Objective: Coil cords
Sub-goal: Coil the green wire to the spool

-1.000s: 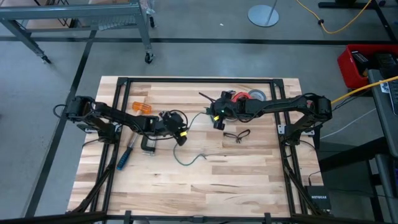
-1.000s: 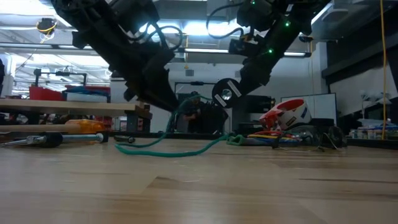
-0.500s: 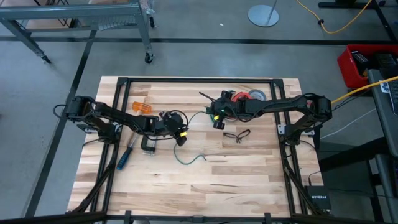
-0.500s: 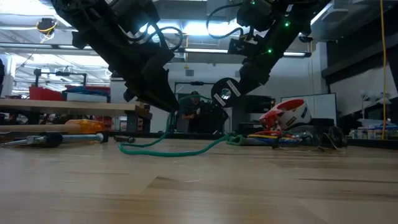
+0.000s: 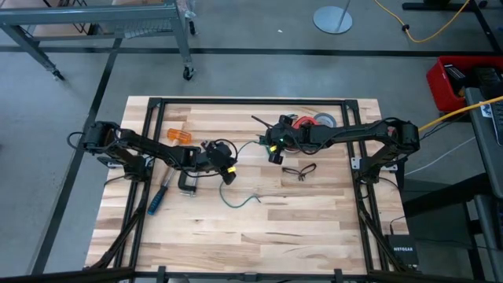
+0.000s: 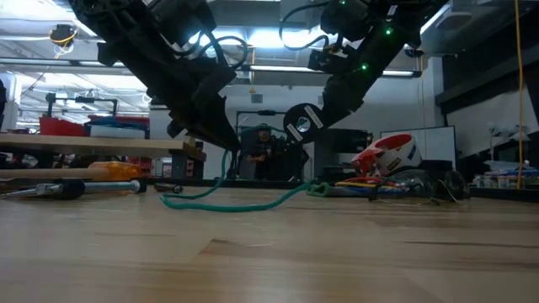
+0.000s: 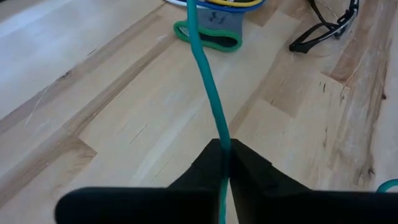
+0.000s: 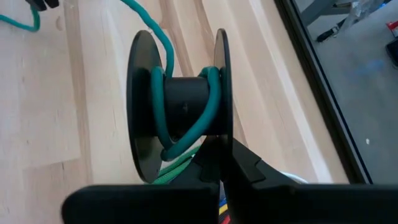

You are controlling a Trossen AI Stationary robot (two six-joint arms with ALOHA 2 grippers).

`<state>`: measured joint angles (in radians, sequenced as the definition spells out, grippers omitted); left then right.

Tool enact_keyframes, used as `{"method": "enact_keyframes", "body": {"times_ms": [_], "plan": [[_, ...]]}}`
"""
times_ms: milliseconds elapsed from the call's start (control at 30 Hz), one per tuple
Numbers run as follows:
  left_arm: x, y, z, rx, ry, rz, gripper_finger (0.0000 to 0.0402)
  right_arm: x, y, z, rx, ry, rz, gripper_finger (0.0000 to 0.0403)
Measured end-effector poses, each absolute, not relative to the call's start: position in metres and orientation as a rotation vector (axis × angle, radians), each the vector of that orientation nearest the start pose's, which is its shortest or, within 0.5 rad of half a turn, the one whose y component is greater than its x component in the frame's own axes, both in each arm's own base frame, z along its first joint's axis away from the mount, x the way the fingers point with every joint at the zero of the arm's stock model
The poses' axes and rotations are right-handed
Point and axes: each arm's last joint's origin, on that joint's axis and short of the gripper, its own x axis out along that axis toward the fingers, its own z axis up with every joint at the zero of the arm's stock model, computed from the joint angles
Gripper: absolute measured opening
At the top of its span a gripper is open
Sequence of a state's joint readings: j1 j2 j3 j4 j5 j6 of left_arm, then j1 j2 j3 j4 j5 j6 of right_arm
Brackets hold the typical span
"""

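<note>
The dark teal-green cord (image 5: 240, 200) lies partly on the table in a loose curve and runs up between my grippers. My left gripper (image 5: 229, 170) is shut on it at mid-table; it also shows in the low view (image 6: 217, 139). My right gripper (image 5: 273, 149) is shut on a black spool (image 8: 180, 112) with a few turns of the cord around its hub, held above the table (image 6: 299, 126). A pair of black safety glasses lies loose on the table to the right of the spool. My left gripper pinches a single strand of the teal cord (image 7: 219, 134) between its two fingertips (image 7: 249, 168). The cord runs on from the fingers toward the spool, clear of the table. Its tail (image 6: 227, 202) lies slack on the table. My right gripper pinches one flange of the spool at its rim (image 8: 221, 140) between its two fingers (image 8: 239, 165). The spool is lifted clear of the table, its axis about level, and the cord (image 8: 163, 93) leaves the hub beside the other flange.
Red and grey tape rolls (image 5: 314, 120) lie behind the right gripper. An orange tool (image 5: 178, 135), a clamp (image 5: 187, 185) and a blue-handled screwdriver (image 5: 157, 200) lie near the left arm. The table's near half (image 5: 251, 244) is bare wood.
My right gripper has shifted slightly toward the table's left with the spool. The cord's tail on the table has stayed where it was.
</note>
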<state>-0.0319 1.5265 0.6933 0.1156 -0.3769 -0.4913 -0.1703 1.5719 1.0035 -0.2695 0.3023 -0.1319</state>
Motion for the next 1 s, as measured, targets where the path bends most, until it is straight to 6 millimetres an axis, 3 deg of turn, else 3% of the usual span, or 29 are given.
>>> {"method": "enact_keyframes", "body": {"times_ms": [167,533,767,1000], "plan": [[0.29,0.002,0.166,-0.334,0.571,0.523,0.0006,0.317,-0.061,0.215,-0.079,0.854,-0.368,0.0003],[0.306,0.002,0.194,-0.356,0.256,0.444,0.0003,0.323,-0.059,0.203,0.039,0.872,-0.299,0.0003],[0.308,-0.001,0.198,-0.394,0.216,0.376,0.0001,0.336,-0.061,0.195,0.157,0.784,-0.349,0.0003],[0.308,-0.002,0.198,-0.406,0.214,0.369,0.0001,0.352,-0.062,0.193,0.277,0.632,-0.292,0.0003]]}}
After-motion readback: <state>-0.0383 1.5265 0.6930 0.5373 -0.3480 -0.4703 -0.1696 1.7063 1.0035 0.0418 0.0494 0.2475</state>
